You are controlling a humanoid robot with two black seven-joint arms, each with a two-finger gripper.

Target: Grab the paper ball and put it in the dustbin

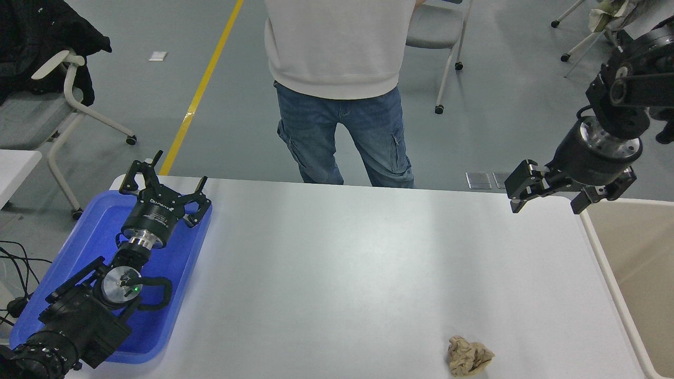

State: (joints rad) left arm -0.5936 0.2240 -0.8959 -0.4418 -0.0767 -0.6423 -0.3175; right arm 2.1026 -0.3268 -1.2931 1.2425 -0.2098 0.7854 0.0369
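Observation:
The tan-brown paper ball point(468, 357) lies on the white table point(358, 263) near its front edge, right of centre. The dustbin point(605, 268), white-rimmed with a beige inside, stands against the table's right side. My right gripper point(547, 197) hangs open and empty above the table's far right corner, beside the bin's rim and well away from the ball. At the lower left my left gripper point(166, 181) is parked open over the blue tray.
A shallow blue plastic tray point(89, 231) sits at the table's left end under the left arm. A person in a white top and jeans point(342, 105) stands at the far side. Chairs stand on the floor behind.

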